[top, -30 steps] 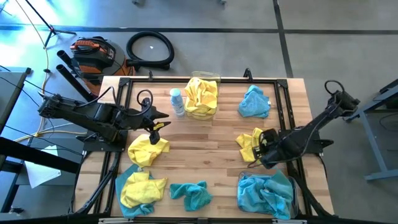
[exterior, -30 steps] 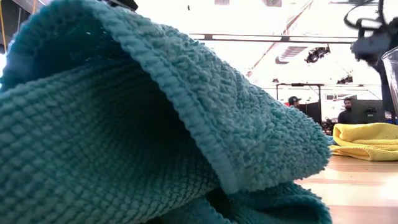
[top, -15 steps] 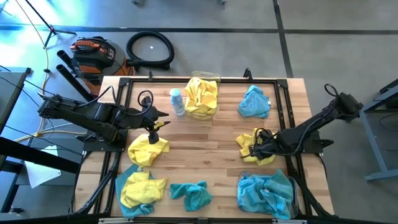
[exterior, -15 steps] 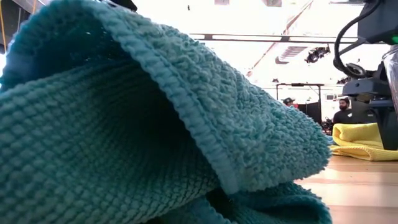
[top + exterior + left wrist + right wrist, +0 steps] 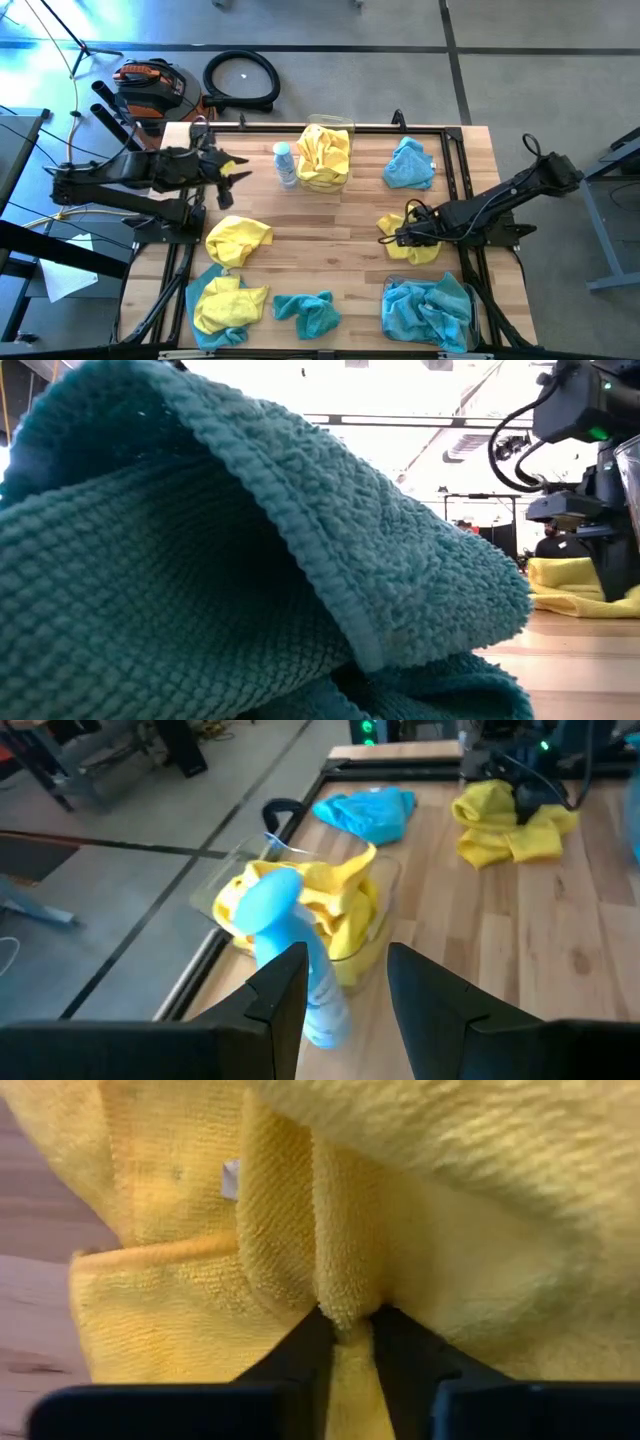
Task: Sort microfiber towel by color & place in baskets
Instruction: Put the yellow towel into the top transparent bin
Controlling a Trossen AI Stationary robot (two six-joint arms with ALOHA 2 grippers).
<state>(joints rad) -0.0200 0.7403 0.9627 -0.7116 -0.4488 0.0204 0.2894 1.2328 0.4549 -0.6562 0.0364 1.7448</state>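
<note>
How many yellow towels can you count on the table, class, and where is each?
4 visible: one in the far basket, one pinched by the right gripper at the right, one left of centre, one at the near-left on a teal cloth. More may lie hidden underneath.

table (image 5: 340, 215): pale wood planks, smooth, faint sheen
yellow towel (image 5: 420, 1210): soft matt cloth, fine ribbed weave, pinched in a fold between the matt black fingers (image 5: 300, 1355) of the right gripper (image 5: 345, 1350)
teal towel (image 5: 200, 560): matt cloth, coarse nubbly waffle weave, corded hem
basket (image 5: 326, 150): clear glossy plastic, at the table's far edge
bottle (image 5: 290, 955): smooth plastic, beside the basket
frame (image 5: 330, 127): matt black metal bars on the table
</note>
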